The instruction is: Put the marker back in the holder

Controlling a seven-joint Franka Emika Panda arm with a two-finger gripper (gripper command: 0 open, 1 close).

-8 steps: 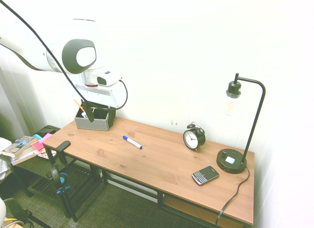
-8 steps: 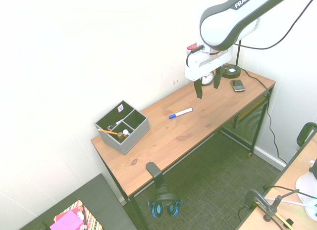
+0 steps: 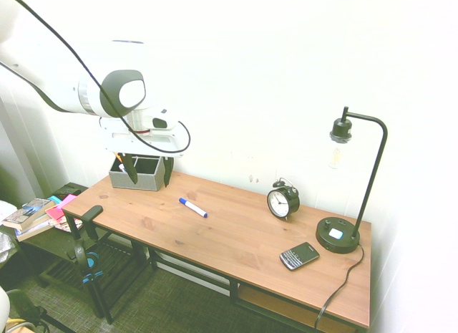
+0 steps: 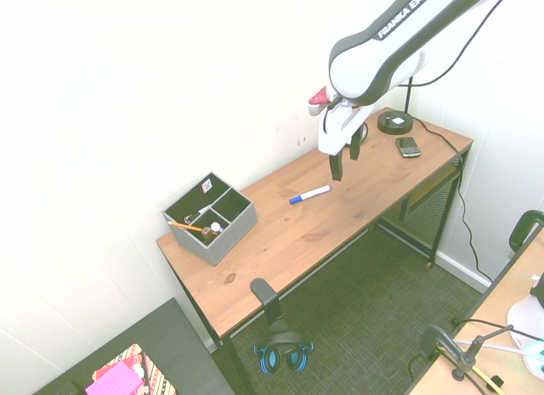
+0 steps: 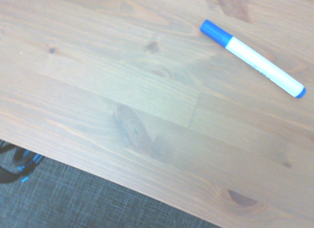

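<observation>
- Marker [image 3: 193, 208] lay flat on the desk [image 3: 236, 229], outside the holder, its blue cap towards it; you had the items below left to right in the first exterior view.
- Holder [image 3: 147, 178] stood at the desk's left end, an orange pencil [image 4: 184, 227] inside.
- Gripper [image 3: 150, 184] hung above the desk; you had its fingers wide apart, gripping nothing.
- Alarm clock [image 3: 283, 202] stood upright.
- Phone [image 3: 299, 256] lay beside the lamp [image 3: 338, 235].
</observation>
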